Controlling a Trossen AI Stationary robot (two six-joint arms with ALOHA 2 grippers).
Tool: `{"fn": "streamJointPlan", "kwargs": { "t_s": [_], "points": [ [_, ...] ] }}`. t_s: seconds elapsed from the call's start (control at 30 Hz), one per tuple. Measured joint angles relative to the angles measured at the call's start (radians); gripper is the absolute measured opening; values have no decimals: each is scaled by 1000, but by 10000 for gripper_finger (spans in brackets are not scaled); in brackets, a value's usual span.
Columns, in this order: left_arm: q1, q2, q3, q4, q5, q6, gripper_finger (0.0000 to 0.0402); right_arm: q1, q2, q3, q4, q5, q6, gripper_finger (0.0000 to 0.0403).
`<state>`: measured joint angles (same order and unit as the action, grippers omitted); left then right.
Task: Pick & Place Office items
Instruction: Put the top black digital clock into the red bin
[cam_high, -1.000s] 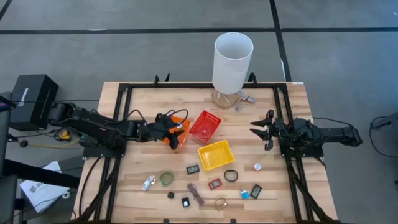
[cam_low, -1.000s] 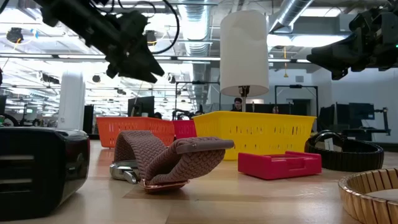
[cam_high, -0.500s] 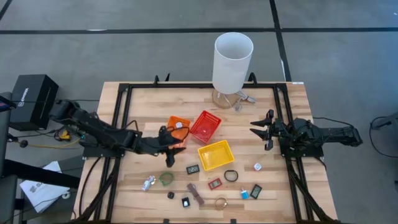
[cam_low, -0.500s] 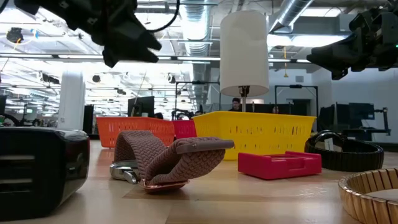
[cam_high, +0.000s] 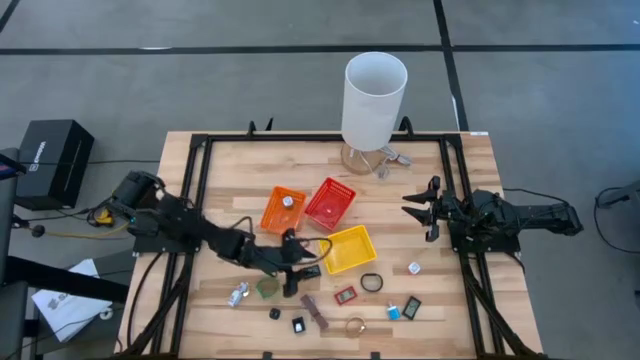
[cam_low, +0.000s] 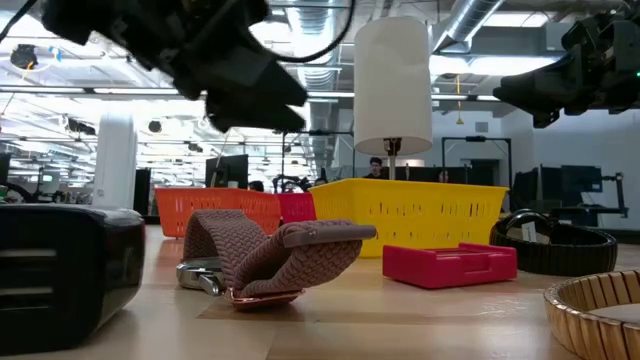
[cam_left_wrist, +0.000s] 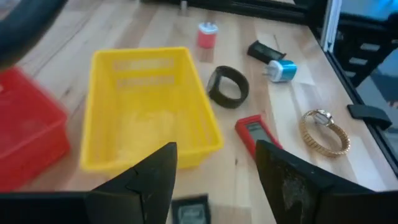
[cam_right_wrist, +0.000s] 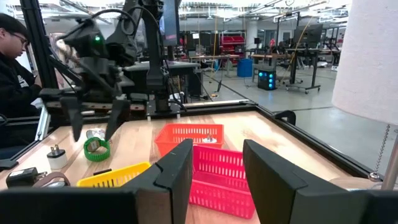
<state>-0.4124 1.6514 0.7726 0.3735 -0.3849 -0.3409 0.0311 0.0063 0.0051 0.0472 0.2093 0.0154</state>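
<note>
**Barely started: most office bits not yet sorted**

Left tool (cam_high: 292, 268) hangs open and empty right over a small black block (cam_high: 310, 270), yellow mesh basket (cam_high: 347, 249) just beyond. Orange mesh basket (cam_high: 283, 209) holds one piece; the rest litter the bench (cam_high: 230, 170). Right tool (cam_high: 420, 211) waits, half-open.

The left arm stretches low across the table, its left gripper (cam_high: 297, 262) with fingers spread. The right gripper (cam_high: 413, 209) hangs parted at the right side.
</note>
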Motion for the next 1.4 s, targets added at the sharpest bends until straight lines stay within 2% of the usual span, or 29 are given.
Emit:
{"fn": "streamJointPlan", "kwargs": {
  "t_s": [0.17,0.37,0.7,1.0,1.13,1.4],
  "points": [
    [18,27,88,-142,35,9,229,0,0,0,0,0,0,134],
    [19,34,96,-271,42,-94,230,0,0,0,0,0,3,134],
    [7,171,95,-286,52,-116,228,0,0,0,0,0,3,134],
    [10,205,96,-290,64,-112,248,0,0,0,0,0,3,134],
    [10,205,96,-290,79,-109,234,0,0,0,0,0,3,134],
    [15,205,96,-292,83,-111,180,0,0,0,0,0,3,134]
  ]
}}
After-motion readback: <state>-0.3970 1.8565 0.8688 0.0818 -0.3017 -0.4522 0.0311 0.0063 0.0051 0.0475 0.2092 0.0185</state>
